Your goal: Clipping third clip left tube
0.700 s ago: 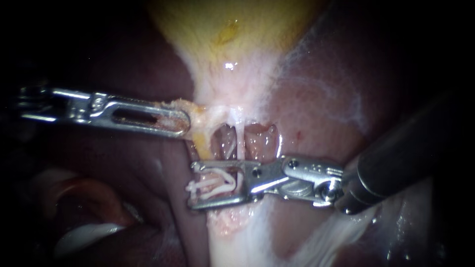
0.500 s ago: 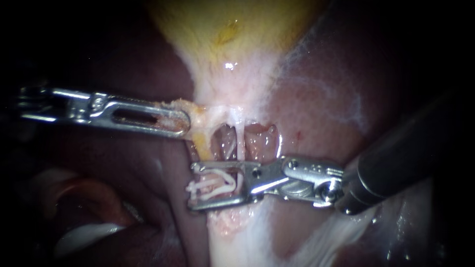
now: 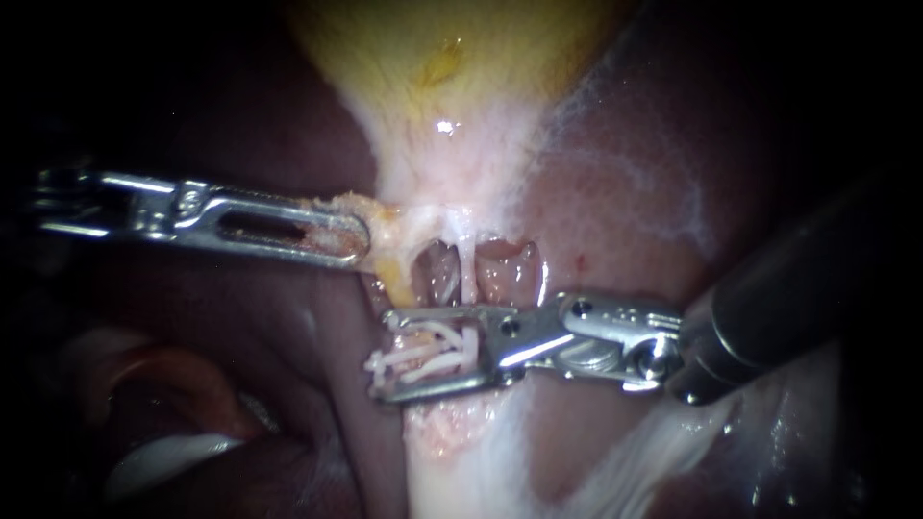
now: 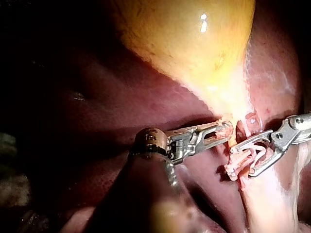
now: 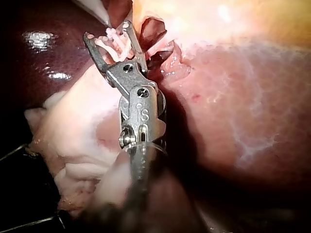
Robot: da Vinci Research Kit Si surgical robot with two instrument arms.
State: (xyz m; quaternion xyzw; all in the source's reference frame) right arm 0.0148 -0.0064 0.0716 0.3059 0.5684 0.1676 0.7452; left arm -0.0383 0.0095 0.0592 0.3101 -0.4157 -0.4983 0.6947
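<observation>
While liver lay beneath, right instrument jaws gaped astride white clips; left instrument jaws clamped gallbladder tissue.

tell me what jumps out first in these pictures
The yellow gallbladder fills the top of the endoscope view, with the liver beside it. Below its neck, white clips cluster at the right instrument's tip, while the left instrument grips pale tissue beside the neck.
</observation>
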